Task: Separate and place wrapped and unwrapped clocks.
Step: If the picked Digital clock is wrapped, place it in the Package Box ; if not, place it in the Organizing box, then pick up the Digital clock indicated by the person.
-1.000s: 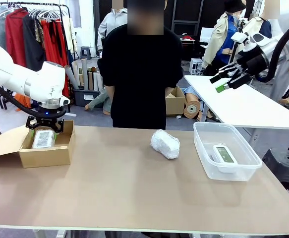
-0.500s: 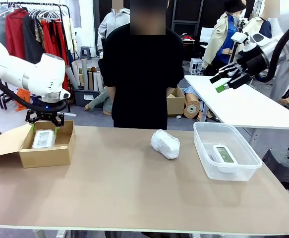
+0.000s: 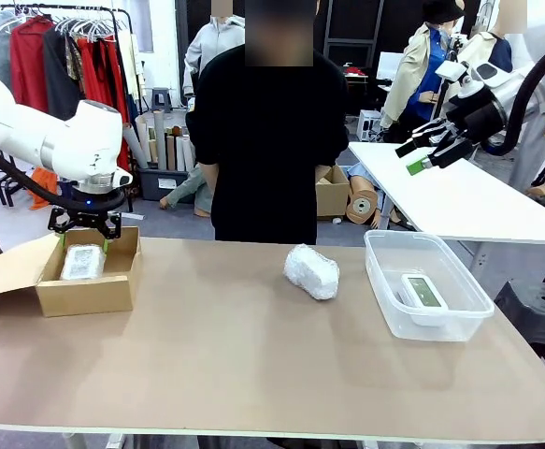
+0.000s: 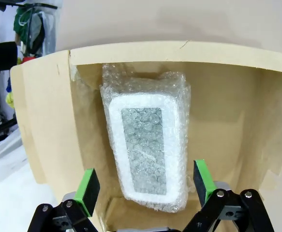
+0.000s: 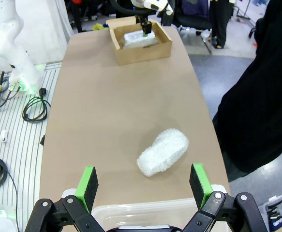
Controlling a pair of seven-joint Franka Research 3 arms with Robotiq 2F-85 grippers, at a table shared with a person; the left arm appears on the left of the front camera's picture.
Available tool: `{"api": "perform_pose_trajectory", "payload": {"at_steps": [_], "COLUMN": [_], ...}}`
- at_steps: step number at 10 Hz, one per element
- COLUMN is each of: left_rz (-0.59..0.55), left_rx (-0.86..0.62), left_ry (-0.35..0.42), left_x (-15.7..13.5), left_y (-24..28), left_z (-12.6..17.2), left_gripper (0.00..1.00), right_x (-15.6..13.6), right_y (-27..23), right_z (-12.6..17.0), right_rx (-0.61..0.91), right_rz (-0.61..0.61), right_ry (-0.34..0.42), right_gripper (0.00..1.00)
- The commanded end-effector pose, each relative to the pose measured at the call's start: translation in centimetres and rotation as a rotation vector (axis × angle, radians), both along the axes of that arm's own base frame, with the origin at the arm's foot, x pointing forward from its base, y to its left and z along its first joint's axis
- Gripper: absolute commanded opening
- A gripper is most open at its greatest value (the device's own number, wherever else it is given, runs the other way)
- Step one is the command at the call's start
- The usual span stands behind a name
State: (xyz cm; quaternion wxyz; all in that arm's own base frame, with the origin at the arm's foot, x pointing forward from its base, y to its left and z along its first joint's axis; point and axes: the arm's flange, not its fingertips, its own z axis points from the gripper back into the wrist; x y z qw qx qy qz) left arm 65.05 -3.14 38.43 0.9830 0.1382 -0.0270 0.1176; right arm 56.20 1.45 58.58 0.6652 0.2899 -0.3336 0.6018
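Observation:
A flat bubble-wrapped clock lies in the open cardboard box at the table's left. My left gripper hovers open just above it, holding nothing. A rounder wrapped bundle rests near the middle of the table, in front of the person. The bare white clock with its grey-green screen lies in the clear plastic bin at the right. High above the bin, my right gripper is open and empty.
A person in black stands at the far edge with hands behind the tabletop. The box's flap folds out to the left. A second white table stands behind at the right.
My left gripper has risen from inside the box to just above it, leaving the flat wrapped clock lying there. The right arm has stayed still.

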Motion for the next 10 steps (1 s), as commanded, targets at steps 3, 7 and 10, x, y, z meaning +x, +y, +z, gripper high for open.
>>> {"api": "perform_pose_trajectory", "payload": {"at_steps": [3, 7, 10], "left_rz": [-0.009, -0.009, -0.001], "left_rx": [0.003, 0.003, 0.000], "left_ry": [0.002, 0.002, -0.001], "left_x": [0.19, 0.19, 0.05], "left_y": [0.13, 0.13, -0.01], "left_z": [0.29, 0.29, 0.03], "left_gripper": [1.00, 1.00, 1.00], "right_x": [-0.12, -0.12, -0.12], "right_y": [-0.01, -0.01, -0.01], "right_z": [0.17, 0.17, 0.17], "right_rx": [-0.007, -0.007, -0.007], "right_rz": [0.002, 0.002, 0.002], "right_ry": [-0.004, -0.004, -0.004], "right_gripper": [1.00, 1.00, 1.00]}}
